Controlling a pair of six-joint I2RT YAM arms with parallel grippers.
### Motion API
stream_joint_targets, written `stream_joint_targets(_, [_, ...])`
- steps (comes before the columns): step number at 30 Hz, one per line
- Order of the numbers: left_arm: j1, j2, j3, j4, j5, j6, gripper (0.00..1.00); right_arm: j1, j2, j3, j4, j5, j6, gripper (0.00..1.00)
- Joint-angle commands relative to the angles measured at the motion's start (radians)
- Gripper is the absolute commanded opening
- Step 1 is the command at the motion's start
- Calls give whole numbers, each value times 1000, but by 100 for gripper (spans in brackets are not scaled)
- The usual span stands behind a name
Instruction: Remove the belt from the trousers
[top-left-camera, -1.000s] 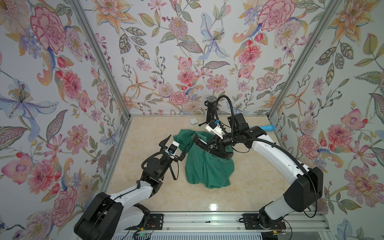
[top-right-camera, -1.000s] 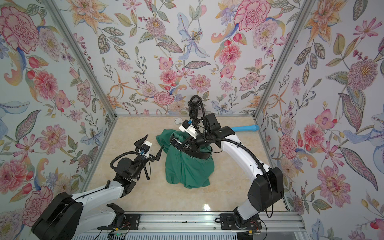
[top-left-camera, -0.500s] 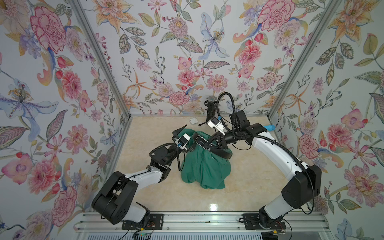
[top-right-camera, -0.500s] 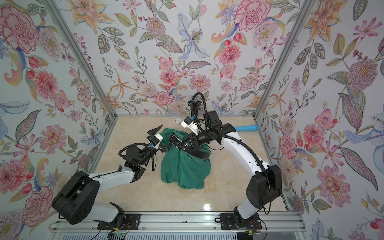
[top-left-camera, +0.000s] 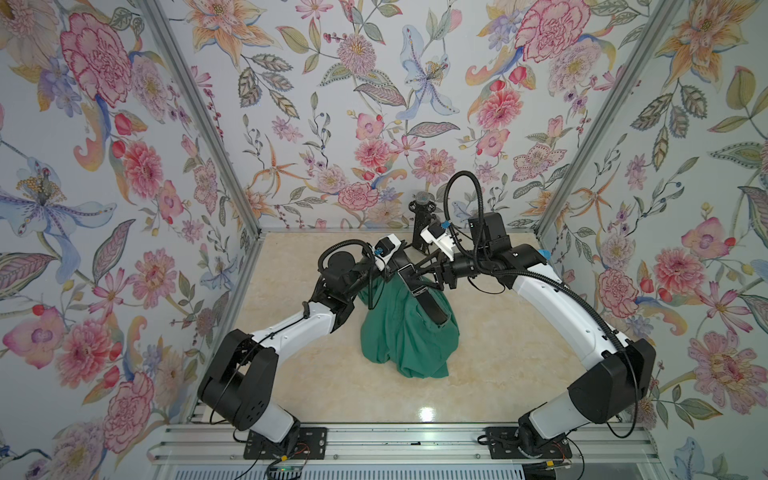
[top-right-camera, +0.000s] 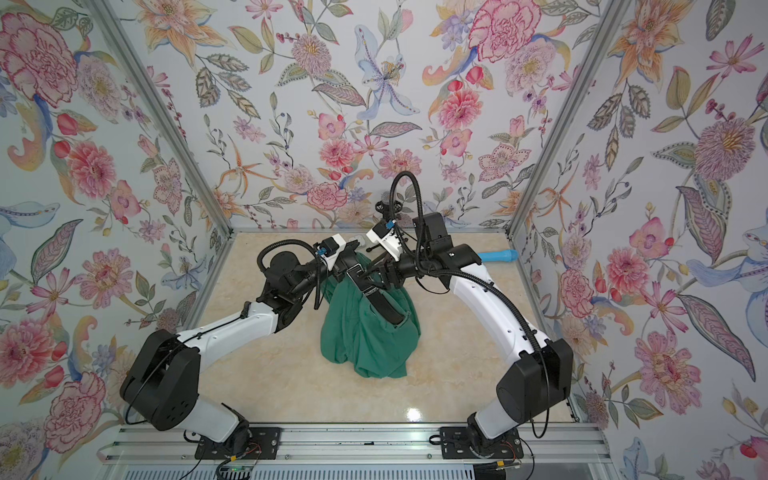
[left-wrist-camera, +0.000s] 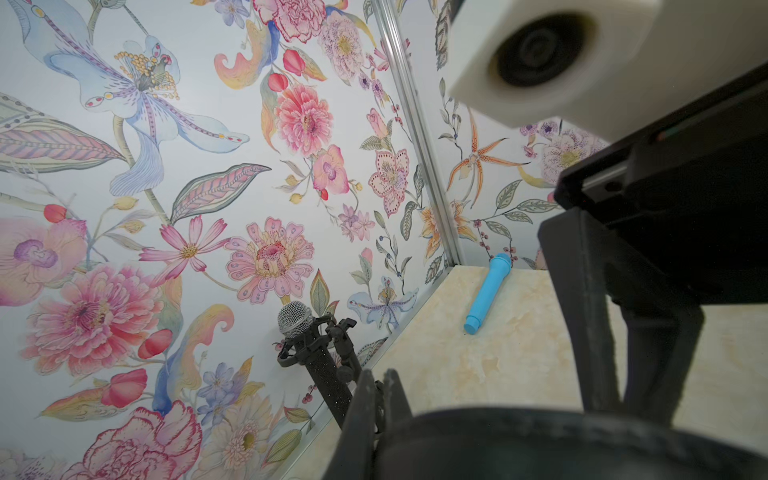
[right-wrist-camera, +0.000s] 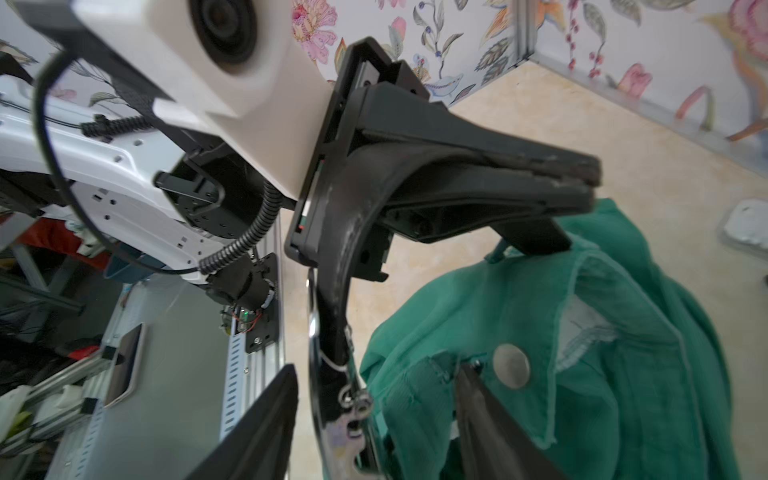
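The teal-green trousers (top-left-camera: 399, 340) (top-right-camera: 361, 345) lie heaped mid-table, their waist end held up. The black belt (top-left-camera: 428, 303) (top-right-camera: 384, 305) runs from the grippers down across the cloth. My left gripper (top-left-camera: 409, 270) (top-right-camera: 353, 270) (left-wrist-camera: 379, 376) is shut on the belt strap near its buckle end. In the right wrist view the strap (right-wrist-camera: 332, 266) curves out of those closed fingers down to the silver buckle (right-wrist-camera: 349, 419). My right gripper (top-left-camera: 424, 270) (right-wrist-camera: 376, 370) stands open, with the buckle and the waistband with its metal button (right-wrist-camera: 511, 365) between its spread fingers.
A microphone on a black stand (top-left-camera: 422, 203) (left-wrist-camera: 295, 320) is at the back wall. A blue cylinder (top-right-camera: 496, 256) (left-wrist-camera: 486, 291) lies at the back right corner. A small white object (right-wrist-camera: 748, 220) lies behind the trousers. Floral walls close in three sides.
My left arm swung in from the left to the top of the trousers and shut on the belt. My right gripper opened and let go of its hold there.
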Motion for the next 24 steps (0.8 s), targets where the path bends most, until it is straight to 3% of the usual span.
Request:
stream_joint_targets(1, [2,-60,128,-289,-177,75,0,-24,-158,-125,266,282,129,84])
stream_joint_targets(3, [1,-49,190,-405,-270,97,0,-30,-256,-250,435,444,187,91])
stream_joint_targets(5, [-1,-19,277,-542,-366,91,0,-15,-348,-380,592,593,191,92])
stream_joint_targets(8, [-18,32,426,-745,-539,41,0,52,-394,-450,659,741,148,94])
stream_joint_targets(10, [-24,89,521,-863,-594,-13,0,118,-373,-456,655,820,91,95])
stream_joint_targets(16, [-45,126,640,-987,-585,-117,0,256,-231,-402,706,881,13,97])
stream_joint_targets(24, [-45,81,599,-950,-481,-172,0,313,-20,-244,791,1011,-69,83])
